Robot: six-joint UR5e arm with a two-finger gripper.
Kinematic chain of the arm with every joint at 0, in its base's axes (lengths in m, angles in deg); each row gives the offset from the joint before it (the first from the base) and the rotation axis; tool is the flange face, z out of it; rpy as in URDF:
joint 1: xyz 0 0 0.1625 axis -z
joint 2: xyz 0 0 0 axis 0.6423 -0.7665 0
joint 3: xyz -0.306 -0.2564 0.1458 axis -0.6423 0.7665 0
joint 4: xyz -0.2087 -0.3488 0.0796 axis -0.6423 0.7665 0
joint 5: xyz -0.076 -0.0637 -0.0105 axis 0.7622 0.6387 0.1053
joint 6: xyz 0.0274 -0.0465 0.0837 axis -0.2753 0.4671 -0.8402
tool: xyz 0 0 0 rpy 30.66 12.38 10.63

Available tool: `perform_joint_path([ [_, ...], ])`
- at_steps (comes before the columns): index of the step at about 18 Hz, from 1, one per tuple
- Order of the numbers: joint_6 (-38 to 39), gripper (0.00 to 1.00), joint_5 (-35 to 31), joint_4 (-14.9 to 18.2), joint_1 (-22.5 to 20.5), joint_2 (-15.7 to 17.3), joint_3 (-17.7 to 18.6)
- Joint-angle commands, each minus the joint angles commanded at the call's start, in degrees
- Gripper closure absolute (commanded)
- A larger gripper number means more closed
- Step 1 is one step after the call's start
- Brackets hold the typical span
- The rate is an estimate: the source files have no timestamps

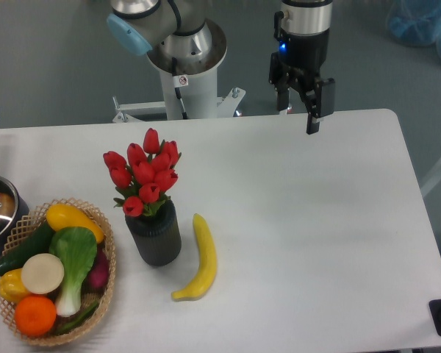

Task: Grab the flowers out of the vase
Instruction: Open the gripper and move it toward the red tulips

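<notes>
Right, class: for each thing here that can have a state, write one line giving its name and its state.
flowers: standing upright in the vase, not gripped
vase: upright on the table, holding the flowers
banana: lying flat beside the vase
basket: filled with produce
gripper: jaws open, empty, away from the flowers

The scene is being lit evenly and brightly from overhead, and the white table (301,220) is being rendered pale grey without blown-out glare. Only faint, soft shadows are being cast beneath the banana (199,259) and around the vase (155,237). A small blue indicator light is being shown glowing on the end effector (298,103). Fine detail is being softened slightly throughout, and colours are being given a cool cast.
</notes>
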Motion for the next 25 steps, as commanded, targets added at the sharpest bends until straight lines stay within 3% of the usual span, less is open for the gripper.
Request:
perform_joint_path([
  [9, 0.2, 0.00, 1.2, -0.8, -0.4, -1.4, 1.4],
  [14, 15.4, 0.00, 10.0, -1.6, -0.3, -1.5, 2.6],
  [18, 16.6, 0.00, 10.8, -1.8, 0.3, -1.9, 2.6],
  [20, 19.1, 0.00, 15.5, -1.8, 0.5, -2.4, 2.6],
  [23, 21.2, 0.00, 28.2, -1.8, 0.2, -5.1, 3.0],
  [25, 21.3, 0.00, 28.7, -1.8, 0.4, -5.3, 3.3],
])
